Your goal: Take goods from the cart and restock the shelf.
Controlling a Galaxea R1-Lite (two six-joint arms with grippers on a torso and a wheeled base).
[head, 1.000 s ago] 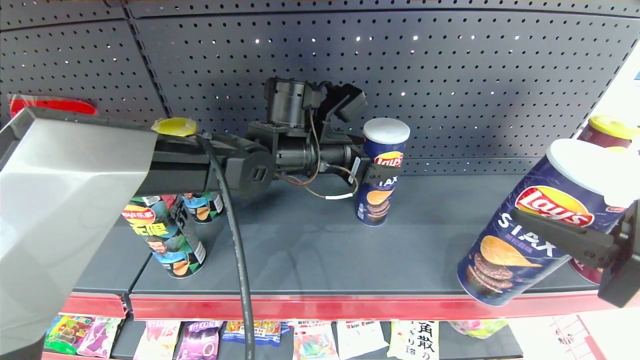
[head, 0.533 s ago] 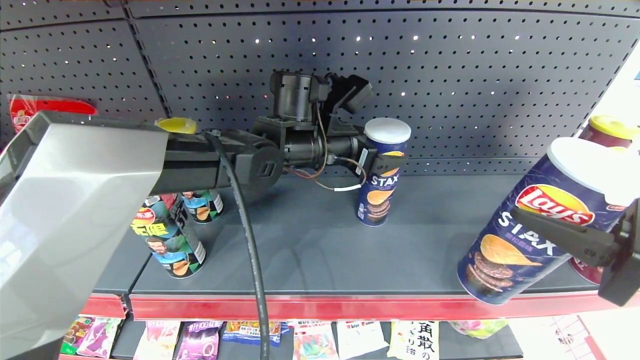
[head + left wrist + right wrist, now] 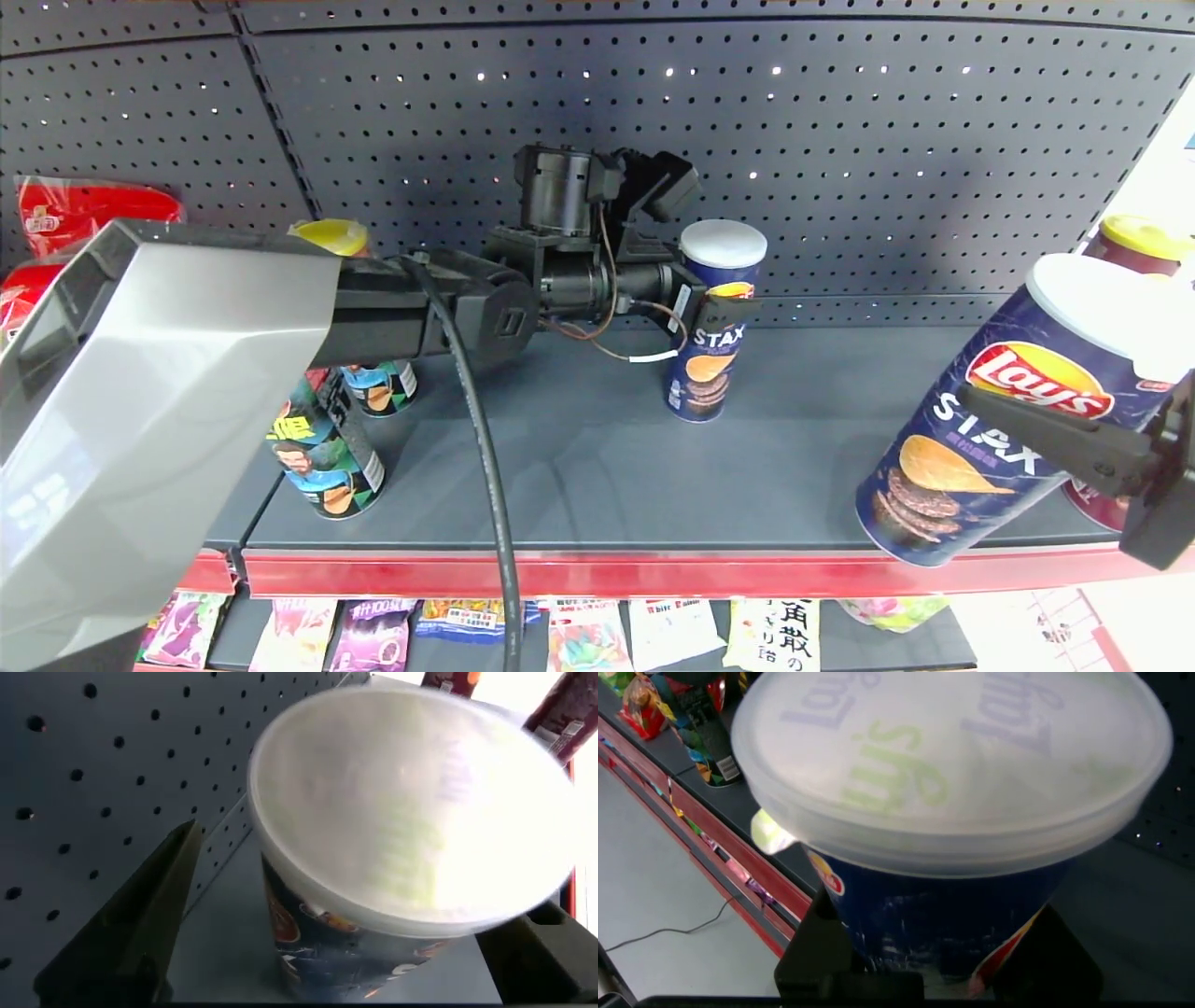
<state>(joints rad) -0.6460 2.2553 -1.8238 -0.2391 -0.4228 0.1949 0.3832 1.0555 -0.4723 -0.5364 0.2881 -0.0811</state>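
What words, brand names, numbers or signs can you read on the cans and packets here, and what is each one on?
"STAX": upright blue can standing on the shelf.
"Lay's" and "STAX": tilted blue can at the right.
"角散": white packet below the shelf.
Green cans at the left and the colourful packets below: printed, but too small or blurred to read.

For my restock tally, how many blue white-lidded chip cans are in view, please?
2. The upright can stands on the shelf between the left gripper's jaws; the right gripper holds the tilted can at its front right.
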